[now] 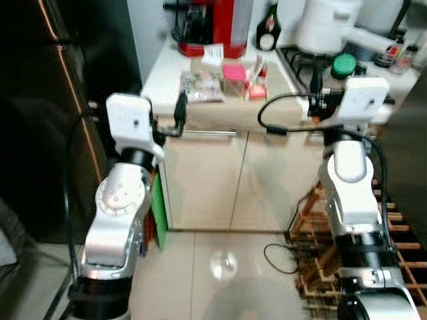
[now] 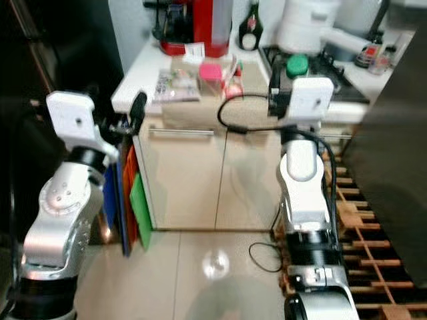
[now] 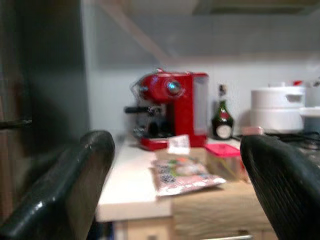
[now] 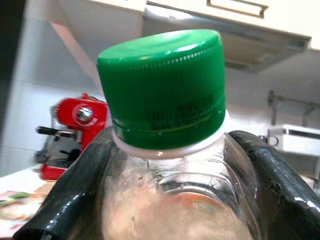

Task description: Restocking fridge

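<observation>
Two tools face the worktop (image 1: pixel 167 77): right tool (image 4: pixel 170 165) clenched round a green-capped bottle (image 4: pixel 167 95), left tool (image 3: pixel 175 190) released, empty

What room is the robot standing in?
Most likely a home kitchen: a red coffee machine stands on a white counter above cupboard doors, with a gas hob alongside.

bottle (image 4: pixel 170 210): clear plastic, ribbed green cap | coffee machine (image 3: pixel 170 107): glossy red | floor (image 1: pixel 220 267): glossy tile
</observation>
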